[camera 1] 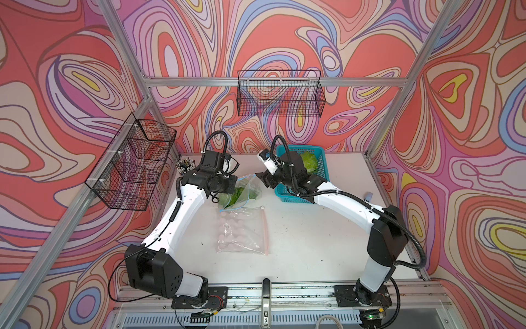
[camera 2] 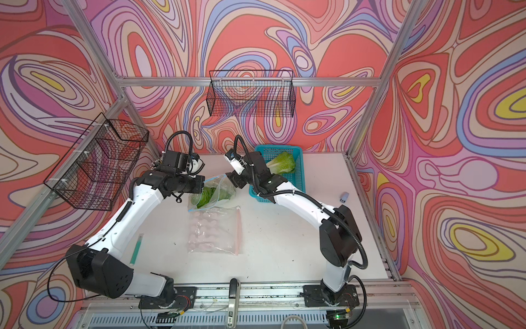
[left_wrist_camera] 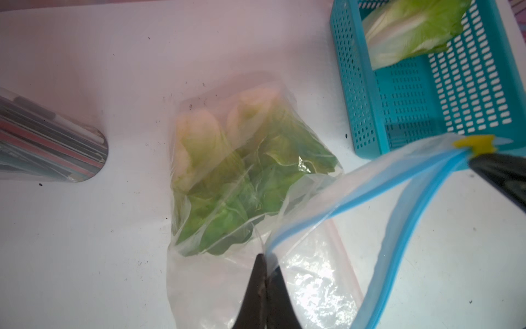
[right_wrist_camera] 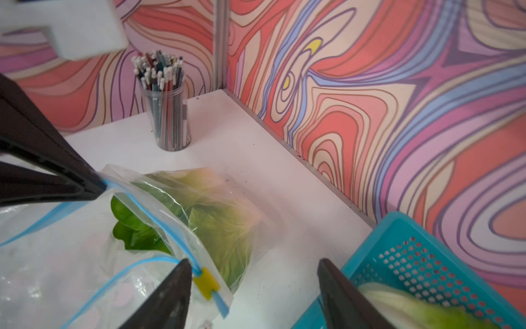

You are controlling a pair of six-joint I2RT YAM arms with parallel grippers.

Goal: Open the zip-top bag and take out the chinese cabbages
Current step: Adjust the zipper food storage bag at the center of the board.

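Bright, even, diffuse light; only faint soft shadows on table. Both top views sharp, w/ wide-angle bending at edges. Wrist views softer: pen cup blurred, left pincer out of focus, slight glare on zip-top bag.

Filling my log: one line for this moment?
left gripper shut on bag | right gripper open | two cabbages bagged, one cabbage in basket

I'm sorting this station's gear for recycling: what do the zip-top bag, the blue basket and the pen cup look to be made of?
The zip-top bag looks like thin, glossy clear plastic film: it wrinkles, glints and shows the leaves through. The basket seems to be rigid moulded plastic, matte turquoise, with regular rows of holes. The cup is clear and stiff, probably plastic, possibly glass.
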